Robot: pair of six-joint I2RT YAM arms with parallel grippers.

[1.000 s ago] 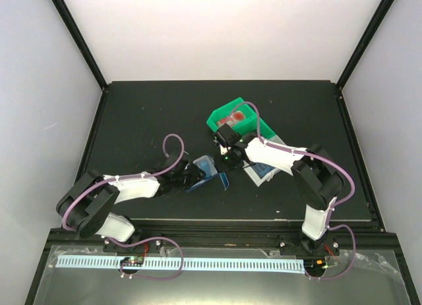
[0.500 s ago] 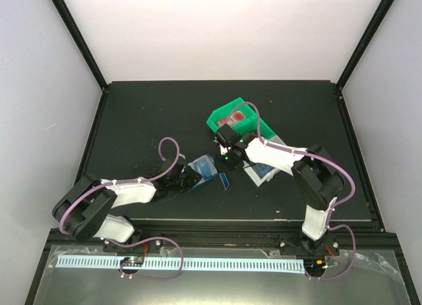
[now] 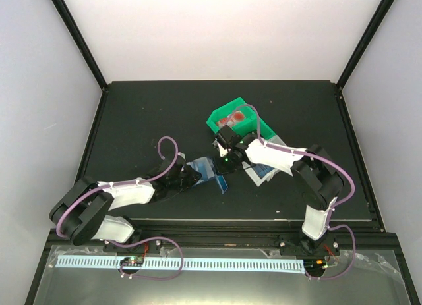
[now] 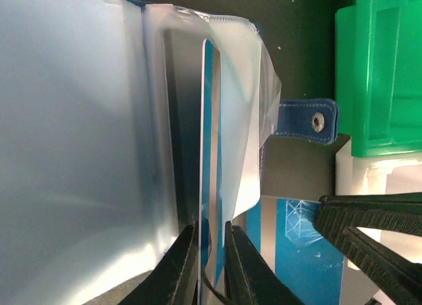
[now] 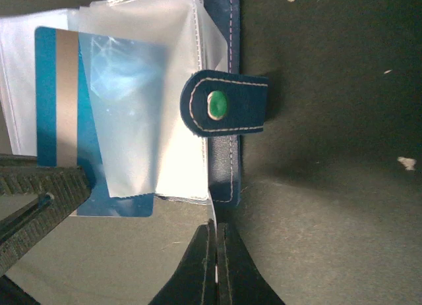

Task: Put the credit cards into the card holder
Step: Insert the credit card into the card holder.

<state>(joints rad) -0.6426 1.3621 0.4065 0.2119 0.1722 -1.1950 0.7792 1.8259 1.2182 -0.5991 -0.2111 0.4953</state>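
Since the earlier frame the left gripper [image 3: 186, 178] has slid toward the lower left. Overhead: the card holder [image 3: 203, 166] lies open at centre. Left wrist: the claw pinches a blue credit card [image 4: 210, 120] inside a clear sleeve [image 4: 241, 87]. Right wrist: the right gripper [image 5: 215, 232] is closed, seemingly nipping the holder's edge.

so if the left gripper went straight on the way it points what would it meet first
Probably the clear sleeve of the card holder: the left gripper points along the credit card into it; depth is unclear.
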